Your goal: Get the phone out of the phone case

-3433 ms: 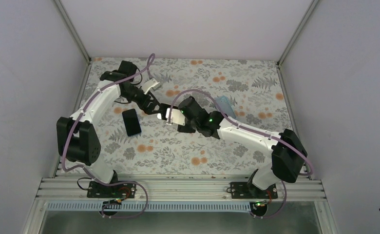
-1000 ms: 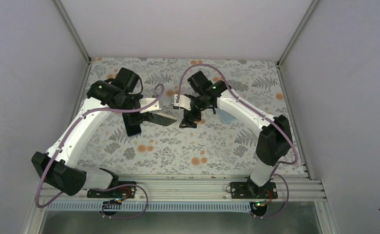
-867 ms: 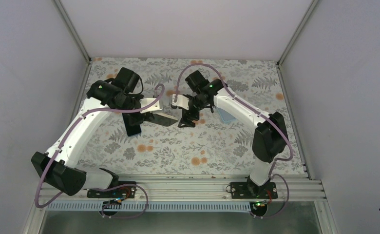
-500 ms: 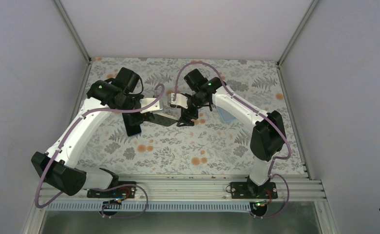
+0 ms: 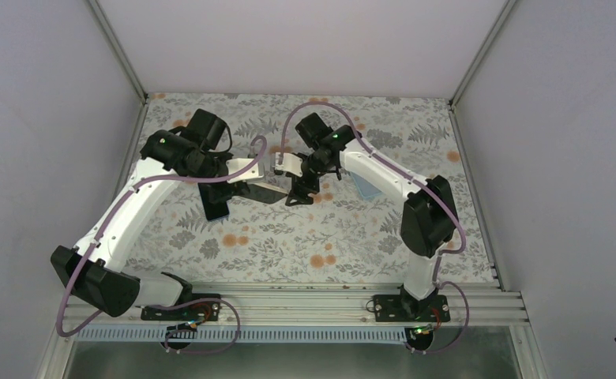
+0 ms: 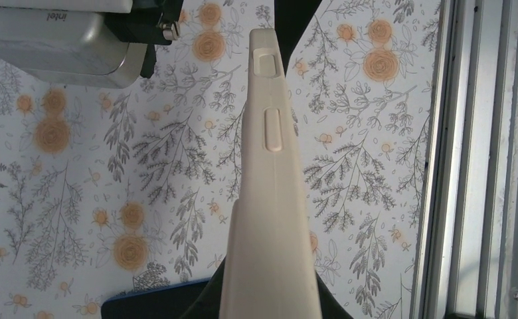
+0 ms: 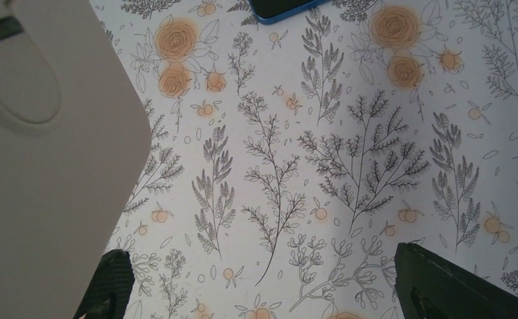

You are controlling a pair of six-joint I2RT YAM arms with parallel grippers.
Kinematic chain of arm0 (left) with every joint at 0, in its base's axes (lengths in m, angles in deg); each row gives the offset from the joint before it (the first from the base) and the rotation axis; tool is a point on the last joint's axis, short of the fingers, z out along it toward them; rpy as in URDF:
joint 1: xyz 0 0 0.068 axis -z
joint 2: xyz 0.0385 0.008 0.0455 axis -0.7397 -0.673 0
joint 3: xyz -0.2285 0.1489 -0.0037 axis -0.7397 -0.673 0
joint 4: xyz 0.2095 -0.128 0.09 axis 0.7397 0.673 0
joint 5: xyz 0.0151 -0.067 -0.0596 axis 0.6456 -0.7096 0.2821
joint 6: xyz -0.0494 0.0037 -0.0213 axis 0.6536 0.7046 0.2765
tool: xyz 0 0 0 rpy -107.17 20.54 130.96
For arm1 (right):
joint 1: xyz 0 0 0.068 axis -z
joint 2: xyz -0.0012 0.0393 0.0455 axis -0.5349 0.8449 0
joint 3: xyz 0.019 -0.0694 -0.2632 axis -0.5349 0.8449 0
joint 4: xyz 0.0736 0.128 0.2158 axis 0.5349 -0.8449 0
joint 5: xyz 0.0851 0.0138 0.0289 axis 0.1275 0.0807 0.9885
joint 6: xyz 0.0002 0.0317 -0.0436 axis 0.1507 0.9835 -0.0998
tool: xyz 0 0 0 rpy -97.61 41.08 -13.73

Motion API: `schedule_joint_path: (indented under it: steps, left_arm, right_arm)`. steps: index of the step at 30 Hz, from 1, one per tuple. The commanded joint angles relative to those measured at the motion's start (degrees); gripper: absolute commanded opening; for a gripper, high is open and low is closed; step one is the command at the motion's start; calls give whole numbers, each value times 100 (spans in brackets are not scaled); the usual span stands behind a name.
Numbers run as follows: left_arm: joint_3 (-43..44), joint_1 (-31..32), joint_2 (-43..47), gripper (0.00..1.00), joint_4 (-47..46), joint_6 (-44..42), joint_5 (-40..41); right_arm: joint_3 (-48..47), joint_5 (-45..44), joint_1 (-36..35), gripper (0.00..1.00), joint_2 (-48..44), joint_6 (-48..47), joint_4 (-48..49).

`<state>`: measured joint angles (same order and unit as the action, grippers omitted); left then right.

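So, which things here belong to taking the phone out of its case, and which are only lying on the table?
Part of the job:
- beige phone case, gripped by the left hand
- right hand, open, close beside the case

Lying about:
- dark slab, flat on the flowered table
- blue-edged device, also flat on it

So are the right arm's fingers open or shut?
Open: the right wrist view shows its two black fingers far apart, with only flowered tablecloth between them.

Right gripper (image 5: 297, 194) edged toward phone case (image 5: 262, 192).
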<state>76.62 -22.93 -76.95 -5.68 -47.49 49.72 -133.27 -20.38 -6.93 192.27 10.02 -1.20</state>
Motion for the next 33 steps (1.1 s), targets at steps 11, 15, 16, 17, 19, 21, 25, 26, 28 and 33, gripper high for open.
schedule_joint_path:
  steps: [11, 15, 16, 17, 19, 21, 25, 26, 28, 33]
  left_arm:
    - [128, 27, 155, 2, -11, -46, -340]
    - [129, 22, 209, 2, 31, -54, -340]
    - [133, 22, 221, 2, 46, -55, -344]
    - [126, 25, 231, 2, 62, -61, -352]
    - [112, 27, 258, 2, 86, -79, -351]
    - [100, 27, 282, 2, 102, -88, -336]
    - [96, 26, 318, 2, 151, -97, -294]
    - [108, 27, 325, 2, 163, -99, -292]
    - [126, 27, 338, 2, 206, -107, -287]
    - [165, 27, 395, 2, 254, -117, -296]
  right_arm:
    - [-739, -421, 46, 95, 379, 119, 181]
    - [-941, -589, 96, 95, 486, 102, 116]
    - [-992, -598, 113, 95, 527, 101, 102]
    - [-1055, -621, 128, 95, 564, 96, 79]
    - [-1161, -667, 166, 95, 630, 90, 39]
    - [-1277, -700, 187, 95, 687, 81, 18]
    - [-1472, -770, 252, 95, 795, 103, 5]
    - [-1523, -793, 267, 95, 844, 118, 9]
    - [-1673, -839, 308, 95, 938, 166, 13]
    - [-2050, -1039, 448, 95, 1207, 358, 140]
